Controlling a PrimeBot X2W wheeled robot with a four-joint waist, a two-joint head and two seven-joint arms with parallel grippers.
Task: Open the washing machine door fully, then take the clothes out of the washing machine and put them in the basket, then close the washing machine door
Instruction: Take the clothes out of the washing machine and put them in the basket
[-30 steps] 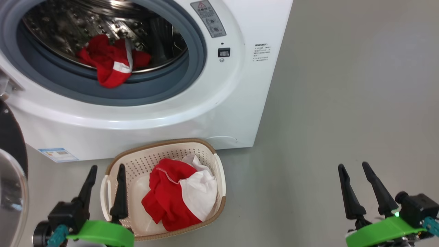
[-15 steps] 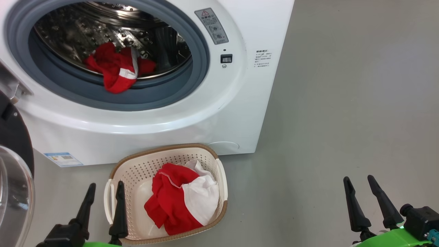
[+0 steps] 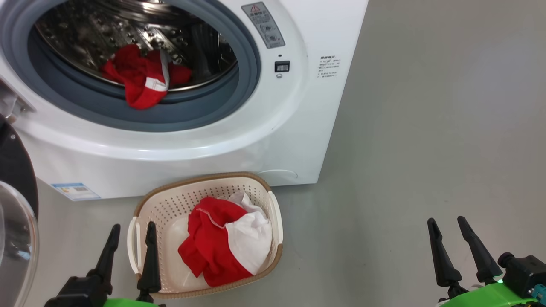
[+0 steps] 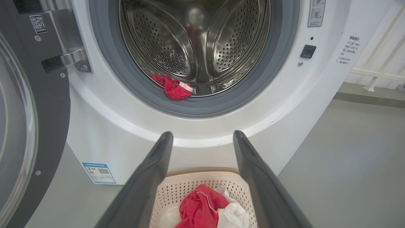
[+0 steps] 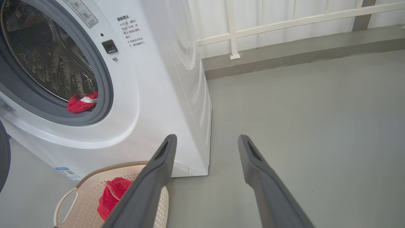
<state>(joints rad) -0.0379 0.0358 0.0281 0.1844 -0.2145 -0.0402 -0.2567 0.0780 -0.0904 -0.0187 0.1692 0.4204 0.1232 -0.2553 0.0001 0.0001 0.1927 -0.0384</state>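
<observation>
While the washing machine stands with its door swung open at its left, a reaching arm could clip that door. The basket sits just before the machine's front, red-and-white clothes inside. A red garment drapes from the drum over the seal: may snag there, or drop short of the basket. Both left gripper and right gripper: fingers apart, empty, before the machine.

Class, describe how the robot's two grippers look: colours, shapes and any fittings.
Both the left gripper and the right gripper have two long black fingers tapering to rounded points, set on a bright green curved piece. Beside the right one sits a black boxy block with a round knob, a teal plug and a small green light.
</observation>
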